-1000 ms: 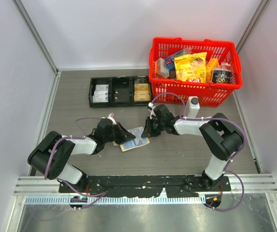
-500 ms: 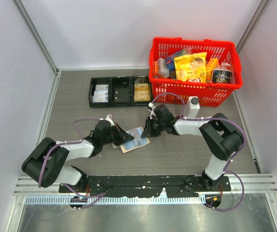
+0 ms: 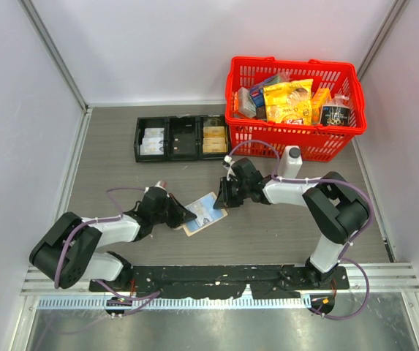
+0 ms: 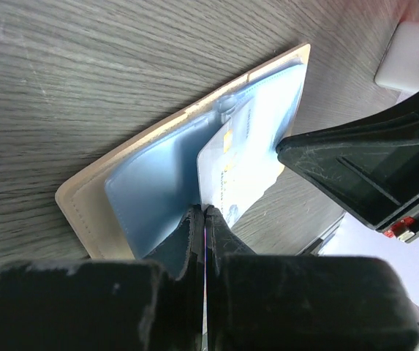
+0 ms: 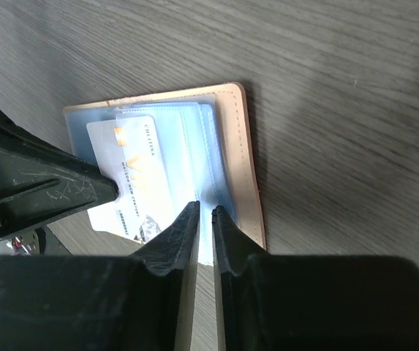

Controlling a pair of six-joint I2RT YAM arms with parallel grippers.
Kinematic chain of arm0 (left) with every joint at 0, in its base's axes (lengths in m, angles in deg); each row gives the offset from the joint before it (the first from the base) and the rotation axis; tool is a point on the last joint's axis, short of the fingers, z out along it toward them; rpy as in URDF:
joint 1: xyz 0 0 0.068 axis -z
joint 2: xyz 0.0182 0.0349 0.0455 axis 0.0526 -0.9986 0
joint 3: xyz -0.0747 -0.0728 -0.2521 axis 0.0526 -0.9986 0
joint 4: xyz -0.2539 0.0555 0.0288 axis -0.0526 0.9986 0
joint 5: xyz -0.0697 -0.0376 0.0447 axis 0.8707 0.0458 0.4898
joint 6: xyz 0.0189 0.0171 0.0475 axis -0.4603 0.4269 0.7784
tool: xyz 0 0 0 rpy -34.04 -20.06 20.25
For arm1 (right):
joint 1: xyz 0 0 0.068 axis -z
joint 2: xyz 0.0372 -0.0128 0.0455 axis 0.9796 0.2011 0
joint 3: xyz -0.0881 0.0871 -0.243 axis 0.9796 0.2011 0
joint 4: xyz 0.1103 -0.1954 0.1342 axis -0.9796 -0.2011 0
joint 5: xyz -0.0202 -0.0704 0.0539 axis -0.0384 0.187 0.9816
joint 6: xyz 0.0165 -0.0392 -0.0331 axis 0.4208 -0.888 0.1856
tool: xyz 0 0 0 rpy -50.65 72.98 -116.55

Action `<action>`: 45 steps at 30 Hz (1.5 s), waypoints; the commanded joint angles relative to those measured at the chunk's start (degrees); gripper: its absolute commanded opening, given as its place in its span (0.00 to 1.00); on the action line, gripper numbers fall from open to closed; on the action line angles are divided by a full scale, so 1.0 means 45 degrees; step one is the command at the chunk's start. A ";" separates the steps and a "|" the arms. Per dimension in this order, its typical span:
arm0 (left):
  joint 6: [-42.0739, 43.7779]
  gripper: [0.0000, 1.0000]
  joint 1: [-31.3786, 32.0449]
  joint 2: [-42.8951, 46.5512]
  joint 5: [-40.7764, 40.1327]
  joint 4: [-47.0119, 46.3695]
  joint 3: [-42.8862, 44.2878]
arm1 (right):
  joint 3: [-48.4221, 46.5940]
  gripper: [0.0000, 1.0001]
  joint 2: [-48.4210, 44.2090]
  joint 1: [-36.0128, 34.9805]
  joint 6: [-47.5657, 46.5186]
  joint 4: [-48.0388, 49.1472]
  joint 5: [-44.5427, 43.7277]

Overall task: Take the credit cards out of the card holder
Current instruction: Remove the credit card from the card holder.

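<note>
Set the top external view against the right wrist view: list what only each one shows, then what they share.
Only top external: the red basket of packets and the black tray beside it. Only right wrist: the print on the pale card and the stitched tan border of the card holder. Both: the holder lying open on the table, with that card partly out of its blue sleeve.

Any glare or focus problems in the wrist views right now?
Left wrist: credit card washed out by glare, print barely legible; left gripper fingers close to lens, soft. Right wrist: card holder sharp, card print partly readable, right gripper blurred. Top external: even light, faint shadows.
</note>
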 commanded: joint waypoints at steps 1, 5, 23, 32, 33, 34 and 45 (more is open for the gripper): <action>-0.0041 0.00 0.0070 -0.0409 0.0042 0.0430 0.0150 | -0.0308 0.20 -0.0875 -0.0037 -0.0316 -0.1265 -0.0618; -0.0080 0.00 0.0070 -0.0332 0.0003 0.0449 0.0072 | -0.0678 0.24 -0.1209 -0.0349 -0.0003 -0.0661 0.0065; -0.0100 0.03 0.0070 -0.0234 0.0043 0.0411 0.0130 | -0.0056 0.22 0.0842 -0.0897 0.0466 0.0728 0.0400; -0.0139 0.23 0.0070 -0.0546 0.0081 0.0001 0.0208 | 0.0590 0.20 0.0803 -0.0858 0.0564 0.0923 0.0321; -0.0159 0.23 0.0070 -0.0643 0.0139 -0.0039 0.0228 | 0.0590 0.20 0.0803 -0.0858 0.0564 0.0923 0.0321; -0.0159 0.23 0.0070 -0.0702 0.0198 -0.0116 0.0266 | 0.0571 0.20 0.0803 -0.0838 0.0564 0.0943 0.0340; -0.0452 0.00 0.0070 0.0272 -0.0015 0.0389 -0.0163 | 0.0707 0.19 0.0764 -0.0643 0.0564 0.0904 0.0204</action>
